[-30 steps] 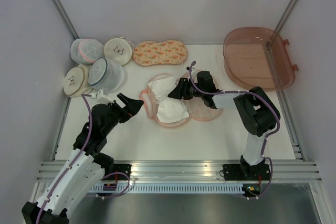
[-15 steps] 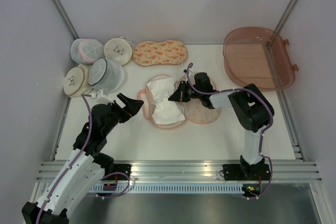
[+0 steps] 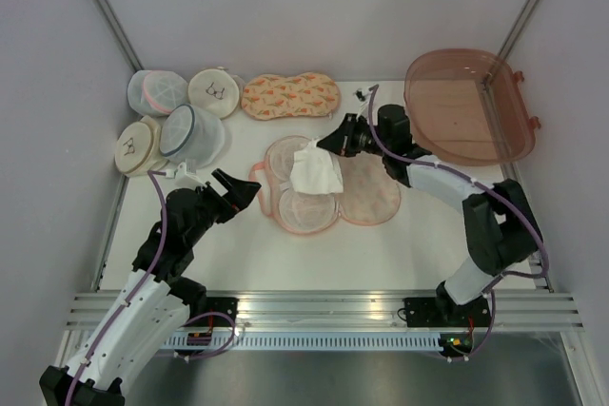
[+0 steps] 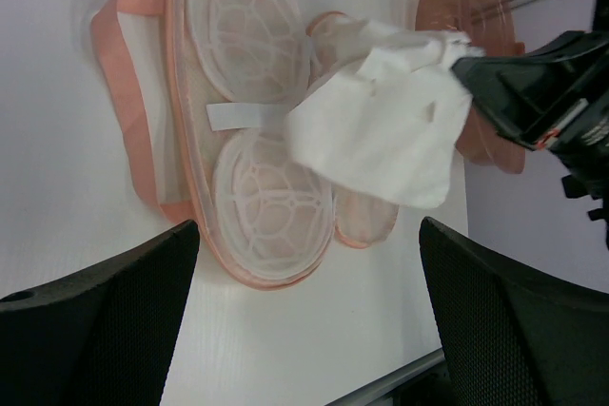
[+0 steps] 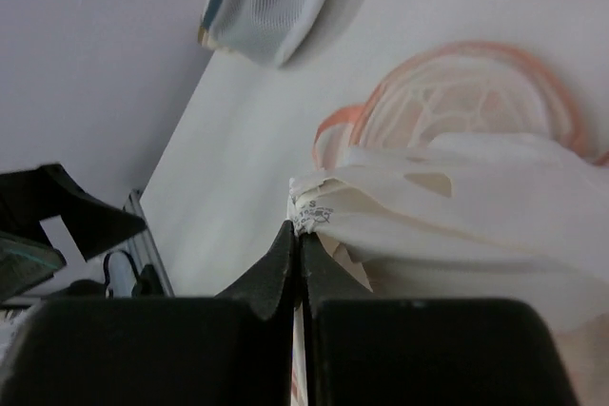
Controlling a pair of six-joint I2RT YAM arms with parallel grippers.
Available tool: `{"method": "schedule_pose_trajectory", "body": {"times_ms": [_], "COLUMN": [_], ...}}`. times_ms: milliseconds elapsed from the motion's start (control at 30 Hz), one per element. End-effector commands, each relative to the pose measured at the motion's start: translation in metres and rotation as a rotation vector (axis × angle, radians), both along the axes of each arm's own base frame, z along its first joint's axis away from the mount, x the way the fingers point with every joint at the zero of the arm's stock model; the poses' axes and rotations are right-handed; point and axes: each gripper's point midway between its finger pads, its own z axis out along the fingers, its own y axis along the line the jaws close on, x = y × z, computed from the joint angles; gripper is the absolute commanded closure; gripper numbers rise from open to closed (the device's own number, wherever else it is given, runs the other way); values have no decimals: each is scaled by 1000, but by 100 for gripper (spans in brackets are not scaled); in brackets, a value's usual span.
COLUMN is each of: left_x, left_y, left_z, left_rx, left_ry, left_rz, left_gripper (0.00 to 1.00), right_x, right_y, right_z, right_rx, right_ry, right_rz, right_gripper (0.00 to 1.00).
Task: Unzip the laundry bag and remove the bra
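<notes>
The laundry bag (image 3: 306,212) lies unzipped and spread flat mid-table, its pale mesh-lined lobes facing up (image 4: 252,130). The white bra (image 3: 316,170) hangs bunched over the bag's middle. My right gripper (image 3: 330,143) is shut on the bra's top edge, and its fingertips (image 5: 298,235) pinch the fabric by a small printed label. The rest of the bra (image 5: 457,202) droops over the bag (image 5: 457,92). My left gripper (image 3: 238,189) stands open just left of the bag, nothing between its fingers (image 4: 105,330). It looks across at the bra (image 4: 381,130).
A closed carrot-print case (image 3: 290,95) lies at the back. Several round mesh pouches (image 3: 193,133) cluster at the back left. A translucent pink tub (image 3: 466,106) stands at the back right. Walls close in on both sides.
My right gripper shut on the bra and lifted it up and back to the right, off the bag's lobes. The left arm has not moved.
</notes>
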Motion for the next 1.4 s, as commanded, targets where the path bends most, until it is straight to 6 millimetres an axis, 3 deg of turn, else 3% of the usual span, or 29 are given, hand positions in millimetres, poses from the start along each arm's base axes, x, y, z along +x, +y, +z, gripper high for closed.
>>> {"method": "schedule_pose_trajectory", "body": {"times_ms": [0, 100, 167, 367, 467, 500, 533, 567, 633, 800, 833, 867, 900, 933, 1000, 1100, 1167, 1200, 1267, 1300, 1367], "left_x": [1, 1, 2, 2, 4, 4, 5, 5, 5, 5, 5, 5, 5, 5, 4, 5, 6, 7, 8, 8, 8], "left_y": [2, 3, 2, 2, 1, 1, 2, 1, 1, 0, 0, 0, 0, 0, 1, 1, 0, 1, 0, -1, -2], "left_z": [1, 1, 2, 3, 5, 5, 5, 7, 8, 13, 14, 16, 16, 17, 16, 14, 13, 12, 12, 12, 12], "left_rx": [21, 20, 20, 23, 28, 30, 32, 32, 31, 32, 33, 30, 32, 30, 30, 30, 32, 34, 32, 27, 27], "left_ry": [-14, -13, -13, -17, -15, -16, -14, -18, -18, -27, -29, -31, -30, -33, -31, -23, -20, -18, -22, -23, -25], "left_rz": [0, 2, 2, 1, -2, -3, -2, -2, -4, -11, -12, -13, -12, -11, -8, -4, -6, -3, -4, -6, -11], "left_gripper": [0, 1, 1, 1, 1, 1, 1, 1, 1, 1, 1, 1, 1, 1, 1, 1, 1, 1, 1, 1, 1], "right_x": [30, 55, 73, 107, 118, 121, 123, 127, 130, 152, 155, 161, 163, 165, 162, 139, 116, 105, 77, 59, 34], "right_y": [-34, -78, -118, -228, -289, -296, -319, -326, -358, -388, -397, -397, -398, -387, -370, -341, -301, -266, -232, -200, -174], "right_z": [71, 100, 121, 151, 146, 143, 140, 131, 128, 107, 110, 103, 105, 107, 117, 136, 138, 130, 113, 83, 62], "right_rx": [-35, -79, -85, -123, -120, -111, -109, -110, -95, -97, -91, -98, -108, -111, -76, -60, -91, -108, -134, -168, -185], "right_ry": [-200, -257, -291, -297, -246, -231, -220, -197, -202, -161, -156, -137, -121, -124, -155, -241, -275, -260, -240, -191, -154], "right_rz": [-163, -361, -524, -953, -1187, -1208, -1274, -1301, -1396, -1463, -1488, -1476, -1464, -1391, -1300, -1194, -1084, -1008, -925, -846, -788], "right_gripper": [100, 99, 100, 100, 100, 100, 100, 100, 100, 100, 93, 55, 38, 18, 2, 2, 2, 2, 2, 2, 2]}}
